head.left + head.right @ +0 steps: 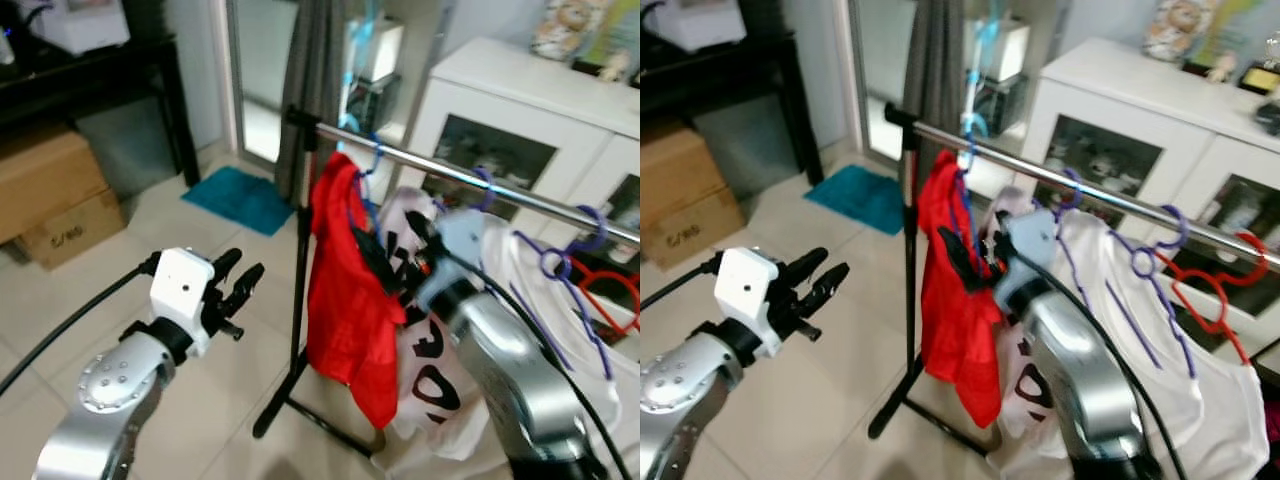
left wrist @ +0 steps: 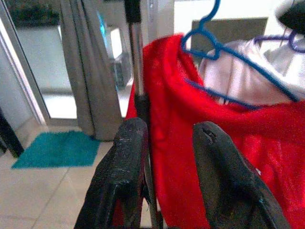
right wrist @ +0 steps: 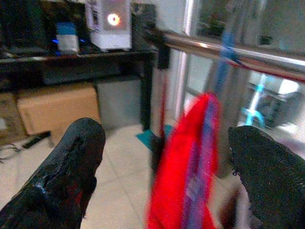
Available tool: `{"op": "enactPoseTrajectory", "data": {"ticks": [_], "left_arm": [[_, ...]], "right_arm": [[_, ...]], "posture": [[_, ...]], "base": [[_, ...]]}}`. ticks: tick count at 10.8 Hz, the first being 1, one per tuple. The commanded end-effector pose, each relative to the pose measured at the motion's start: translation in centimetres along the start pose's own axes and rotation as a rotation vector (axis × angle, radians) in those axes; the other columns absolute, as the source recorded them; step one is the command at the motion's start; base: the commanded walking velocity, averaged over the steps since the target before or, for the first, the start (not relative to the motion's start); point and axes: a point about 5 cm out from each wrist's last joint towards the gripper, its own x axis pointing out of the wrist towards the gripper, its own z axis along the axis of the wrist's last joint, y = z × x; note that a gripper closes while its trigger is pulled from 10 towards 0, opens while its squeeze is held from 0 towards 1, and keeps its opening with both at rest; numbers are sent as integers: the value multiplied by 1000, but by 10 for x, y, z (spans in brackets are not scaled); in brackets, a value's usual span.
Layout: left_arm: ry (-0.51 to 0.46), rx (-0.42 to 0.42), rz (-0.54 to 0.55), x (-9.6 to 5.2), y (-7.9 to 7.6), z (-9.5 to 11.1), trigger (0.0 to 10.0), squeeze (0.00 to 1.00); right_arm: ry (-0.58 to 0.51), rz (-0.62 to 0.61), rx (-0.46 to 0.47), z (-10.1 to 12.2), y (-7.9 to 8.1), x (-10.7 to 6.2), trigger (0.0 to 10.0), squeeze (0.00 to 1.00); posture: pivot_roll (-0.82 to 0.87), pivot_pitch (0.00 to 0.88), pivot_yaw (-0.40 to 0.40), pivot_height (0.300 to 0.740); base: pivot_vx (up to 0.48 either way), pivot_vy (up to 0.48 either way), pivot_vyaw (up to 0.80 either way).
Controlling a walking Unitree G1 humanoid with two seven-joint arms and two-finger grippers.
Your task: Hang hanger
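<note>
A blue hanger [image 1: 372, 162] carrying a red garment [image 1: 345, 300] hangs by its hook at the left end of the silver rail [image 1: 450, 168]. My right gripper [image 1: 385, 250] is raised just right of the red garment, at the hanger's shoulder. The right wrist view has its fingers [image 3: 71, 162] spread wide, open, with the red garment [image 3: 183, 157] between and beyond them and the rail [image 3: 228, 52] above. My left gripper [image 1: 240, 285] hovers left of the rack's post, open and holding nothing; its wrist view looks at the blue hanger [image 2: 214, 43] and red cloth [image 2: 228, 133].
Purple hangers [image 1: 560, 265], a red hanger [image 1: 610, 295] and a white printed garment [image 1: 440, 370] hang further right on the rail. The rack's black post and foot [image 1: 295, 330] stand between my arms. A white cabinet [image 1: 520, 110] is behind, cardboard boxes [image 1: 55, 195] left, a teal mat [image 1: 240, 198] on the floor.
</note>
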Motion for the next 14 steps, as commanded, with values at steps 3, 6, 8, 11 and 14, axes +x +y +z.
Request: {"op": "enactPoseTrajectory", "data": {"ticks": [3, 6, 8, 11, 14], "left_arm": [[19, 3, -50, 2, 2, -2, 10000, 0], [44, 21, -102, -1, 5, -3, 10000, 0], [60, 37, -142, -5, 7, -3, 10000, 0], [65, 40, -192, -5, 7, -3, 10000, 0], [68, 42, -224, -4, 6, -3, 10000, 0]], "right_arm": [[55, -36, 47, 2, -7, 20, 10000, 1000], [163, -81, 36, 0, -9, 52, 10000, 1000], [195, -160, 8, 5, -17, 79, 10000, 0], [237, -236, -22, 10, -28, 98, 10000, 0], [281, -272, -17, 10, -34, 112, 10000, 0]], "posture": [[65, 0, -79, 740], [69, 0, -72, 740], [70, 0, -74, 740], [64, 0, -75, 740], [63, 0, -76, 740]], "base": [[0, 0, 0], [0, 0, 0], [0, 0, 0], [0, 0, 0], [0, 0, 0]]}}
